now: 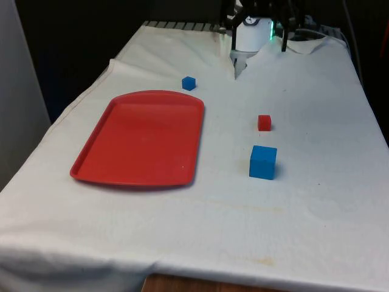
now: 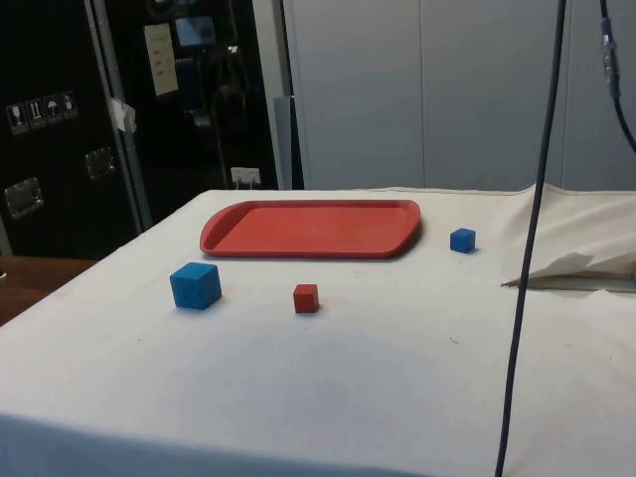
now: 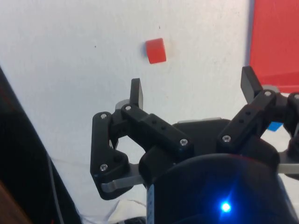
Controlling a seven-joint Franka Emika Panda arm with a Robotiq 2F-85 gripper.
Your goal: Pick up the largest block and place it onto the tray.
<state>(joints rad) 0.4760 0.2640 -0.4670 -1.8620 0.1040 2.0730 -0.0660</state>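
Claw [image 3: 194, 91] spread wide in the wrist view, 2 black fingers [image 3: 136, 92] well apart, nothing between them, nothing touched, raised over the white cloth of the counter [image 1: 316, 201]. Beyond the fingertips in that view, small red block [image 3: 155, 51] alone on the cloth, clear of both fingers; red tray [image 3: 275, 42] edge off to one side past the other finger, with a sliver of blue just beside that finger's linkage, too little to identify. In the front view, large blue block [image 1: 263, 162] upright on the cloth toward the front view's right of the tray [image 1: 143, 139], well apart from it and nearer the camera than the other 2 blocks. Small red block [image 1: 264, 123] just behind the large one, near but not touching. Small blue block [image 1: 189, 83] farther back, just beside the tray's far corner, apart from its rim. Tray flat on the cloth with nothing in it. In the side view, large blue block [image 2: 195, 285] and small red block [image 2: 306, 297] side by side in front of the tray [image 2: 310, 229], small blue block [image 2: 462, 239] close by the tray's end. Dark cable [image 2: 527, 268] hanging down across the side view, in front of a fold in the cloth.
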